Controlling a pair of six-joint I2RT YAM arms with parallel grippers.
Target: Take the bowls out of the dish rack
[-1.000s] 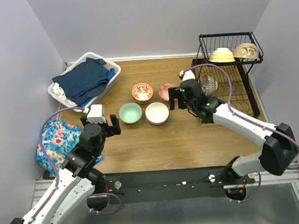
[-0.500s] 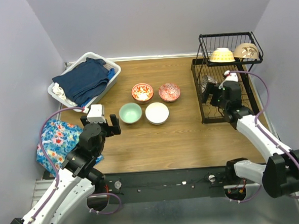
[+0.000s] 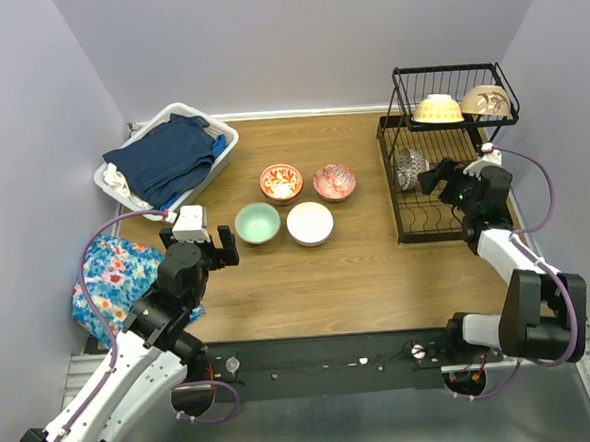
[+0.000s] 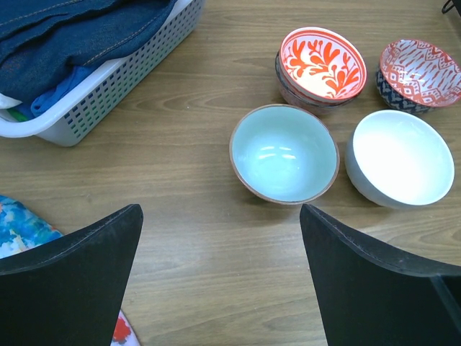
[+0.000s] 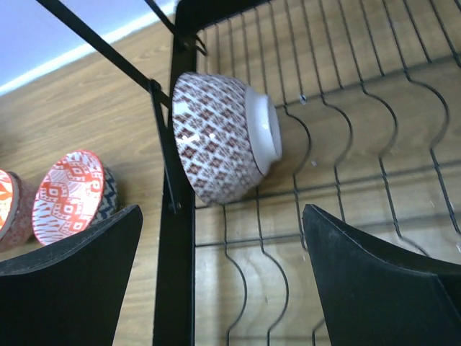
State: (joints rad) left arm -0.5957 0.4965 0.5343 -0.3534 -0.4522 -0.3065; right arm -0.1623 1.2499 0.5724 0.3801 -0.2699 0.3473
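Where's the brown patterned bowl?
The brown patterned bowl lies tipped in the dish rack's lower tier, right side of the top view, ahead of the right end effector.

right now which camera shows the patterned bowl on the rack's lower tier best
The right wrist view: the patterned bowl appears large and sharp, lying on its side in the dish rack. The top external view shows it small. The left wrist view misses it.

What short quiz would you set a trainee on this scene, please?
1. True or false: the right pincer grips a bowl.
2. How many bowls sit in the dish rack?
3. Fill in: the bowl nearest the left pincer is ____.
Key: 1 false, it is open; 2 three; 3 the mint green bowl.
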